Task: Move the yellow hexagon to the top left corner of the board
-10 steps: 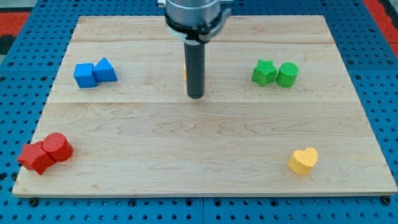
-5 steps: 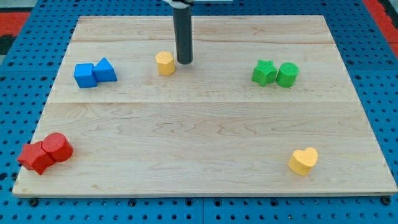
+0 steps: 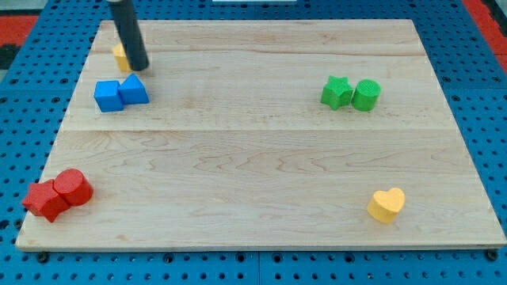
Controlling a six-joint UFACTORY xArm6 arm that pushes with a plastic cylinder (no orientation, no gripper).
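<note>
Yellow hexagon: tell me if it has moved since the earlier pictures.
Yes. The yellow hexagon has slid toward the view's left and top, now above the blue blocks, with my tip at its right.

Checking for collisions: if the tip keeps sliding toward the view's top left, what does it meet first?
My tip meets the yellow hexagon first; it sits right against the rod's left, partly hidden. Beyond it, only the board corner.

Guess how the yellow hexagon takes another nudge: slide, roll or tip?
Probably slides: the yellow hexagon looks squat and flat-based on the smooth board. Tipping seems unlikely. It may rotate, since my tip sits at its right side, partly hiding it.
</note>
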